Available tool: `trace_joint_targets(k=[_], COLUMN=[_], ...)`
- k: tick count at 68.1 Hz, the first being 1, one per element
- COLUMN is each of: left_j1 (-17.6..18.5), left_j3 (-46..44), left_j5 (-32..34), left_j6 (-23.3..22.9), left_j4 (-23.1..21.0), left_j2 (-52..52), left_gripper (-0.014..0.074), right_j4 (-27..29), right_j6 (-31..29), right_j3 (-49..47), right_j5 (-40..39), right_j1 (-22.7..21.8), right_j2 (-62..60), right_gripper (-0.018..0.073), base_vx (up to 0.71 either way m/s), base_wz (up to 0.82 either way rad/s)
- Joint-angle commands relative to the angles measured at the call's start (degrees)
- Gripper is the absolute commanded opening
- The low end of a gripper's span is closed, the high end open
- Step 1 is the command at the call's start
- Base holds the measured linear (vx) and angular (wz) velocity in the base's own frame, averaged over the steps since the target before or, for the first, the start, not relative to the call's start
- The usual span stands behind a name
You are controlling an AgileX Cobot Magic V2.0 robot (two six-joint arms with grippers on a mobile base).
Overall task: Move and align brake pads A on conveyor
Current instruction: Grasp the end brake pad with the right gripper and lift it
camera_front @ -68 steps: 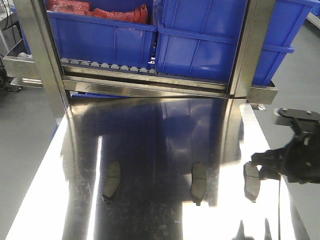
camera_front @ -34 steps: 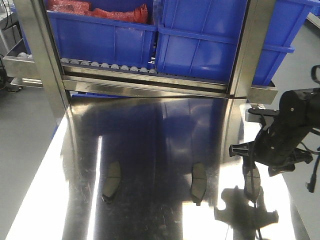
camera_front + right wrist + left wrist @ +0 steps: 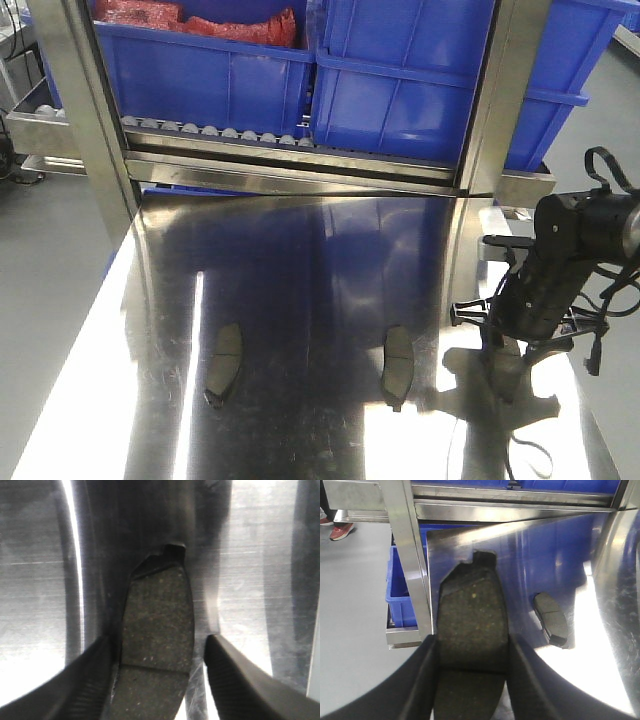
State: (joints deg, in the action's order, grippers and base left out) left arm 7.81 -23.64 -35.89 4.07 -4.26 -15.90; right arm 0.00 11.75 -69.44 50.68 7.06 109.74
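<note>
**Ana:** Four, by my count. The left brake pad (image 3: 224,362), middle brake pad (image 3: 397,365) and right brake pad (image 3: 157,610) lie flat on the shiny steel table (image 3: 300,260), well apart in a rough row. A fourth brake pad (image 3: 470,605) sits in the left gripper (image 3: 470,641). None is on the conveyor.

**Ben:** And the jaws?

**Ana:** The left gripper's fingers (image 3: 422,680) press both long edges of the fourth brake pad, with its friction face toward the wrist camera, so it is clamped. That pad is clear of the table. The right gripper (image 3: 157,640) is partly open and straddles the right brake pad. Bare steel shows between the pad and one finger.

**Ben:** How will they handle?

**Ana:** Stiff and dense for their size, I'd judge, being a hard friction block on a metal backing plate. They won't flex or crush, so a firm squeeze is safe. The trouble is that they are thin and lie flat on slick steel. The fingertips must come right down to the surface and catch the edges squarely, or the pad may skate away.

**Ben:** Where should it take hold?

**Ana:** Across the narrow width, near the centre groove, as the left gripper does. The pad should hang balanced there. A grip at an end tab would likely let it pivot and spoil the alignment.
</note>
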Motion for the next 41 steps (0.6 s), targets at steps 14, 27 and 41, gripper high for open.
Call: trace_joint_targets(k=[14,27,41], left_j1=[0.16,0.16,0.16], left_j3=[-1.59,-1.59,-1.59], left_j5=[4.85,4.85,4.85], left_j6=[-0.58,-0.58,-0.58], left_j4=[-0.36,-0.36,-0.36], left_j2=[-0.32,-0.32,-0.32], left_gripper=[-0.0006,-0.0006,-0.0006], right_j4=[0.00,0.00,-3.48], right_j6=[0.02,0.29,-0.44], right_j3=[-1.18,0.64,8.41], right_j5=[-0.71,-3.45,-11.13], right_j1=[-0.11,-0.11,-0.11], right_j2=[-2.96,-9.39,-22.06], right_gripper=[-0.0020,-0.0011,-0.0010], base_vx=[0.00,0.00,0.00], base_wz=[0.00,0.00,0.00])
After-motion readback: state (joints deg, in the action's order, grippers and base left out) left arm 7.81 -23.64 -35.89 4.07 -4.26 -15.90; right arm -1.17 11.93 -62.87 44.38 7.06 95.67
